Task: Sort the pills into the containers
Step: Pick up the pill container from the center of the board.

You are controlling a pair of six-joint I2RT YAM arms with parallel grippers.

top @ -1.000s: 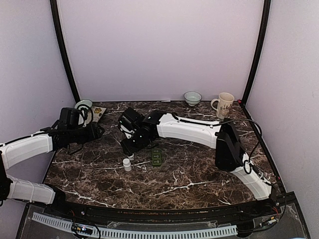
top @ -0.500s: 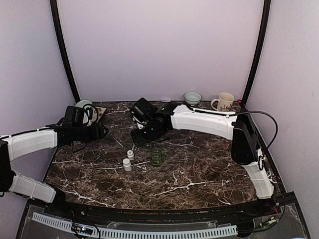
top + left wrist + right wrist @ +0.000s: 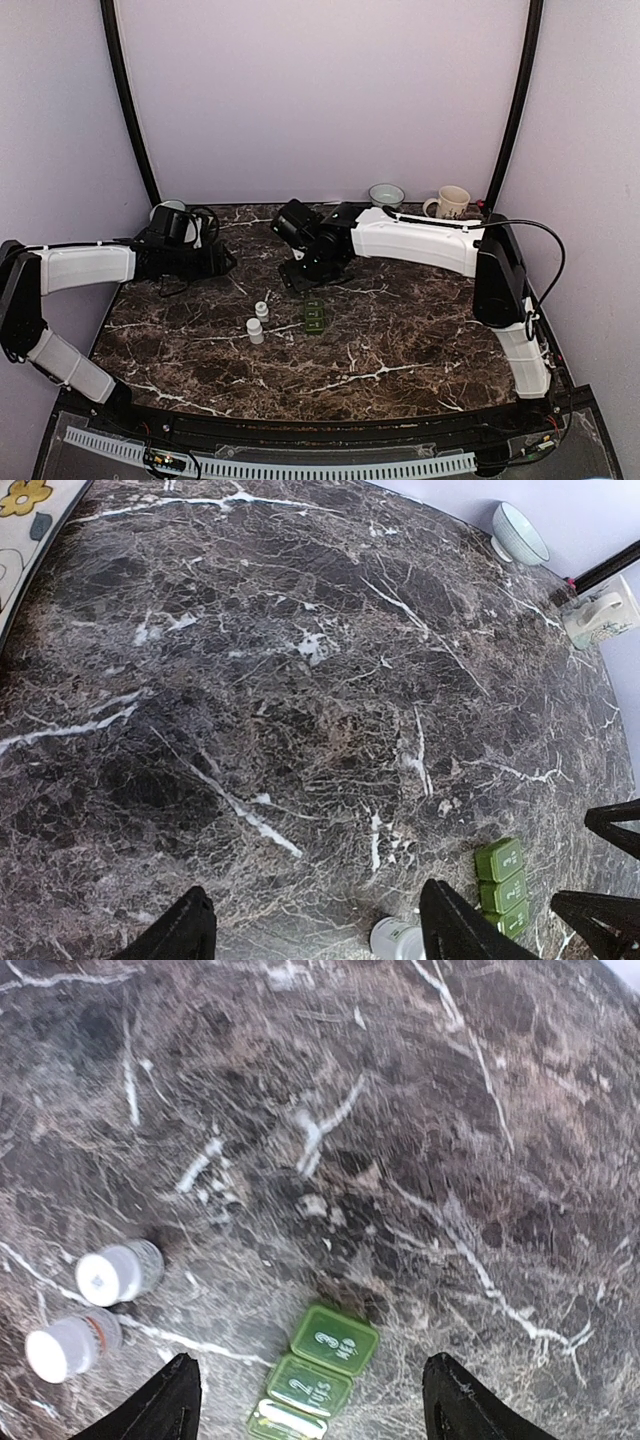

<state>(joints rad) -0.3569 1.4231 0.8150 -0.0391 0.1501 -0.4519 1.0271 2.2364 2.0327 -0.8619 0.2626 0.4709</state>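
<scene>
We work on a dark, white-veined marble table (image 3: 400,350) inside lilac walls (image 3: 320,100). The green three-compartment plastic pill box (image 3: 318,1370) lies flat on it, framed between the spread, empty fingers of our right gripper (image 3: 312,1402). Our left gripper (image 3: 315,930) gapes empty too, with the box off to its right.

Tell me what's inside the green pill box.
Nothing of its inside shows. The green pill box has its lids shut. In the right wrist view two of them read WED and TUE, and the third is cut off at the frame edge. Whatever is within is covered.
</scene>
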